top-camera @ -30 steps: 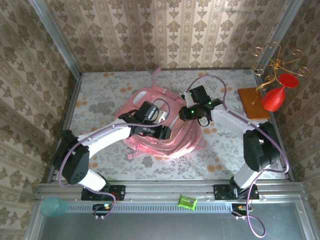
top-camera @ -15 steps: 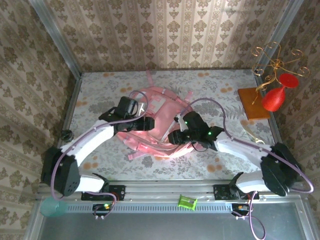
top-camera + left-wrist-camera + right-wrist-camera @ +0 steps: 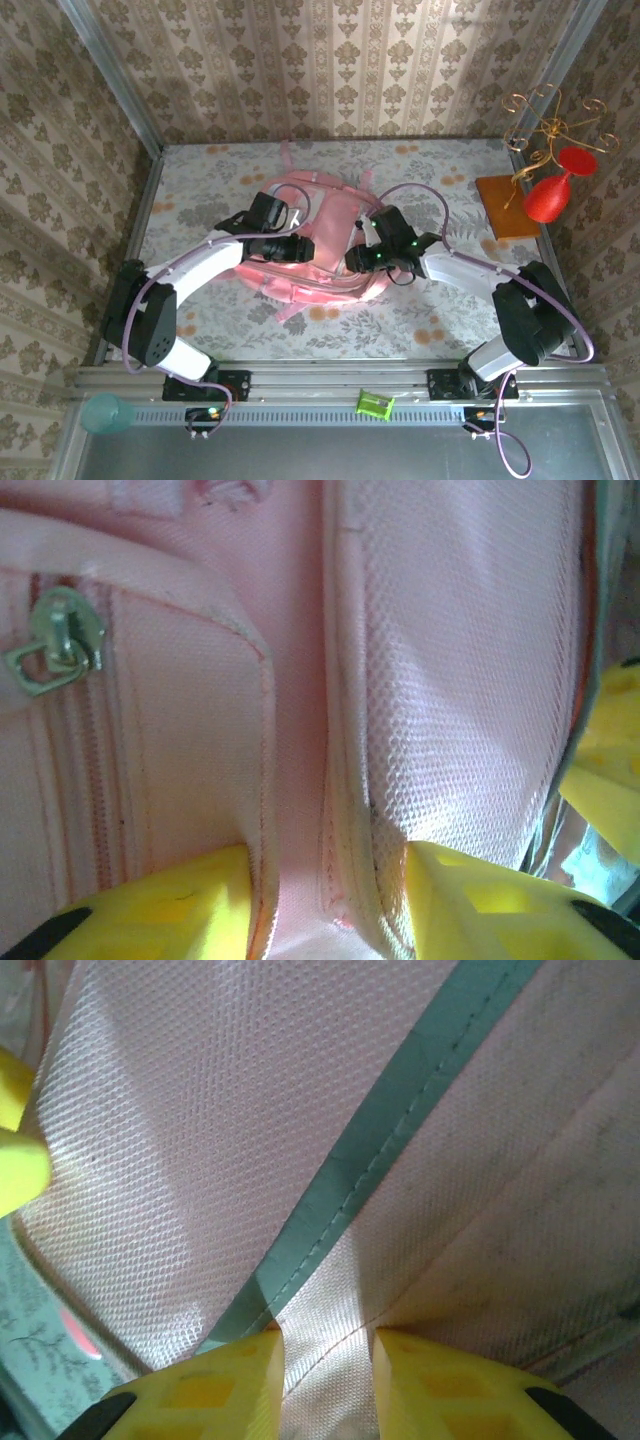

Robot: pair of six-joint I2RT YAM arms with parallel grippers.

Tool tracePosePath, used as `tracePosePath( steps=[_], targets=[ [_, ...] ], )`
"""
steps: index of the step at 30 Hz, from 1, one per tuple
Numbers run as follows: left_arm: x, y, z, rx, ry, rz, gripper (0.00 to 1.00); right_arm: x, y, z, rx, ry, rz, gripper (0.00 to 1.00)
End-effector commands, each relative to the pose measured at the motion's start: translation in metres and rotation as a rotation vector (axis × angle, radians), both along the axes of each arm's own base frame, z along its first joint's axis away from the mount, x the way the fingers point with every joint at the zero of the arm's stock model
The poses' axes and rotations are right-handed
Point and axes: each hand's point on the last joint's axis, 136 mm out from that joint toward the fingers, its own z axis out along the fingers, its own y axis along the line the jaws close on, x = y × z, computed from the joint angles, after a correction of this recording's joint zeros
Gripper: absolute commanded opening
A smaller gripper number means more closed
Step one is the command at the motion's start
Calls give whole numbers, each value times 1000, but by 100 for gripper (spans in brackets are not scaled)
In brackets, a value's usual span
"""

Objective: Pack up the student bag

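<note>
On the flowered table [image 3: 200,170] the student bag [image 3: 318,205] lay flat in the middle, between the two arms. It was spread, as I judge, a little more from left to right than from far to near. Both claws were down on it, so the bag lay directly under each of them, and neither arm was the nearer one.

The left gripper [image 3: 292,247] was on the left half of the bag, the right gripper [image 3: 358,258] on its right near corner.

The wrist views gave what the top view could not. The left gripper [image 3: 325,858] stood half wide over a raised seam, beside a mesh pocket [image 3: 470,680]. Whether it really pinched the seam, I cannot tell. The right gripper [image 3: 325,1348] was narrow and stood over pink cloth next to the teal piping [image 3: 400,1130].

A small zip pull [image 3: 60,645] lay on the left, untouched.
</note>
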Motion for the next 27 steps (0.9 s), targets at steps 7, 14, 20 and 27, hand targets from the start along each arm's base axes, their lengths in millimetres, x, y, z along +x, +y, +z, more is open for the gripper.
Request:
tracePosePath(
  steps=[7, 14, 20, 27],
  targets=[
    [-13, -6, 36, -27, -129, -27, 49, -33, 7, 52, 39, -163, 8, 34],
    [-11, -20, 21, -15, -88, -63, 49, -45, 12, 48, 79, -141, -4, 34],
    [-3, -24, 6, 2, -68, -60, 49, -57, 26, 42, 109, -110, 4, 34],
    [-5, -28, -1, -50, -31, -26, 29, -55, 48, 32, 168, -136, -149, 36]
  ],
)
